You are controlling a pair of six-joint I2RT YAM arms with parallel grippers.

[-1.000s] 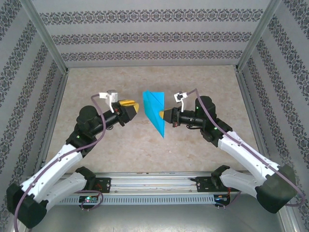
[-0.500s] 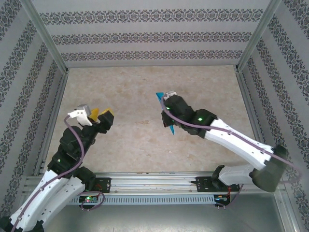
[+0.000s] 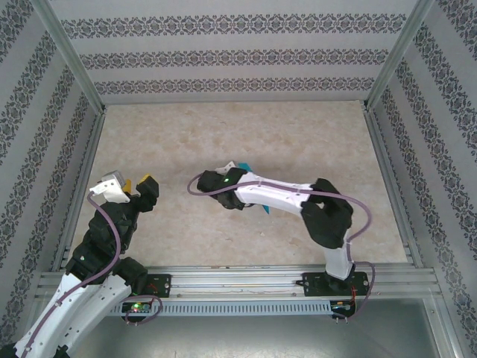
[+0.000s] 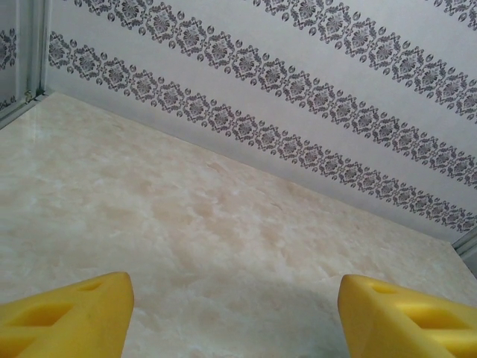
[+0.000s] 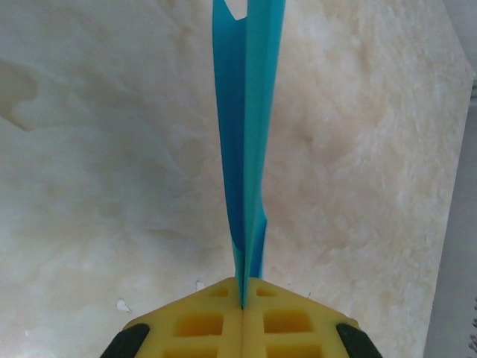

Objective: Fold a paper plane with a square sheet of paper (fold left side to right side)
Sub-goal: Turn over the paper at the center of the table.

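Observation:
The teal-blue paper plane (image 5: 244, 142) is folded narrow and stands edge-on, rising from my right gripper (image 5: 244, 287), whose yellow fingers (image 5: 194, 321) are shut on its lower end. In the top view only small teal corners of the paper (image 3: 243, 165) peek out from under the right arm (image 3: 276, 195), which reaches leftward over the middle of the table. At the left of the table my left gripper (image 3: 138, 183) is drawn back, well apart from the paper. Its yellow fingers (image 4: 67, 321) stand wide open with bare table between them.
The table is a beige marbled surface (image 3: 186, 142) boxed in by patterned walls (image 3: 231, 56) and metal corner posts (image 3: 74, 67). A metal rail (image 3: 238, 287) with both arm bases runs along the near edge.
The left gripper opened and pulled back to the left and toward its base. The right arm turned and came down, carrying the folded paper with it.

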